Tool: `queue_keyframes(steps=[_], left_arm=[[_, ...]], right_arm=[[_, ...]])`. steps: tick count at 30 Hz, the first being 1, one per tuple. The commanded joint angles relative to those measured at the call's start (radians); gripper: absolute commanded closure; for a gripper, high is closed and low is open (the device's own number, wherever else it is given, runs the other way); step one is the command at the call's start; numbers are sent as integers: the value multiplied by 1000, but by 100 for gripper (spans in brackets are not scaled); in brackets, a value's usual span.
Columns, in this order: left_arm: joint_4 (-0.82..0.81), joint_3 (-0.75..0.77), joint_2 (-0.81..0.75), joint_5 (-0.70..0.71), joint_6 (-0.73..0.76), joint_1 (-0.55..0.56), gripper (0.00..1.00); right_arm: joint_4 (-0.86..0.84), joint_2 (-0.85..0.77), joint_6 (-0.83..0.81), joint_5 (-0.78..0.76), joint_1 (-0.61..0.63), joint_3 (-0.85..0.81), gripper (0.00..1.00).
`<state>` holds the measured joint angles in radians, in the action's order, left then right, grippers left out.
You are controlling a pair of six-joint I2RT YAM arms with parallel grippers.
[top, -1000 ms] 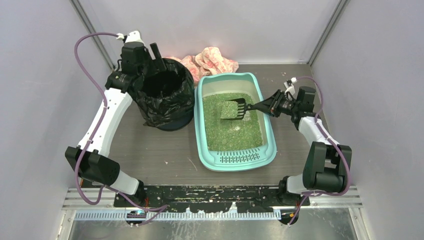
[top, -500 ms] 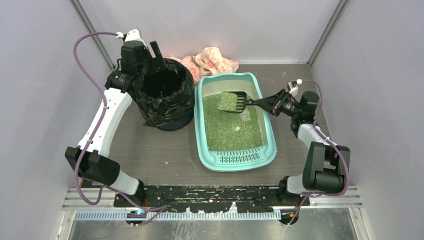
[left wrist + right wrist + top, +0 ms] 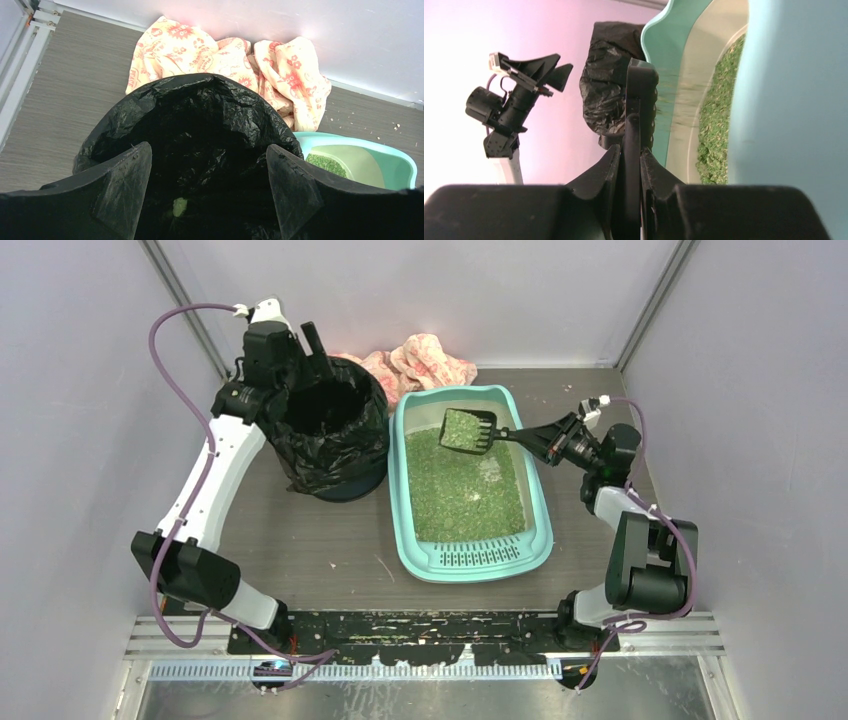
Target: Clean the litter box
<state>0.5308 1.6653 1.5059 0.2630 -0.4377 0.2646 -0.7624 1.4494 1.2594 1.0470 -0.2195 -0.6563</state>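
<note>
The top view looks steeply down from high over the near edge of the tabletop (image 3: 300,530), far enough back to take it all in. The left wrist view hangs close over the bin (image 3: 175,87), facing the back wall (image 3: 300,20), with a corner of the litter box (image 3: 395,167) at right. The right wrist view, rolled sideways and low, looks along the scoop (image 3: 641,95) across that box to the bin and left pincer (image 3: 564,62).
</note>
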Motion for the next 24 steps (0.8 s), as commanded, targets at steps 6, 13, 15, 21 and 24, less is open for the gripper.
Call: queue_keyframes(steps=[6,13,15,21,24], left_arm=[[-55,61,29,-16,-3,4,16],[-66,68,52,-33,-22,4,16],[-65,78,58,-34,-22,4,16],[-64,82,69,-35,-23,4,16],[-67,87,74,-45,-32,4,16]], right_arm=[[119,-46,-114,8,-42,-31,99],[303,-85,-258,9,18,-57,99],[379,-110,-301,-16,-11,-59,99],[247,-61,-208,-9,38,-47,99],[299,-91,-241,-12,27,-54,99]])
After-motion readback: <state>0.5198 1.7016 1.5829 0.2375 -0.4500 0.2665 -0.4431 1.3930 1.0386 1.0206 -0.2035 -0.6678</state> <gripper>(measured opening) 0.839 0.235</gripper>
